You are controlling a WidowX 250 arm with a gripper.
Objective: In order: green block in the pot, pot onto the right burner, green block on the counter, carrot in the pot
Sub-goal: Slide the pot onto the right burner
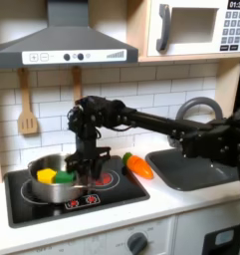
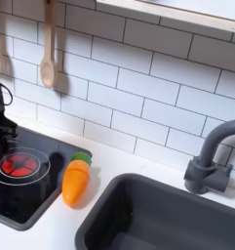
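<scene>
We see the arm (image 1: 141,118) as matte black from end to end, built of boxy links joined by chunky rounded joints, thickest in the bulky section beside the sink (image 1: 191,169). Thin black cables loop along the links. Its gripper (image 1: 87,164) is black too, with narrow fingers; markings or screws are too blurred for us to tell.

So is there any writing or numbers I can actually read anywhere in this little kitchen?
"01:30": on the microwave display, top corner in the first exterior view; the digits are small, so this reading is uncertain.
Microwave keypad: too small to read.
Range hood knobs: no readable marks.
</scene>
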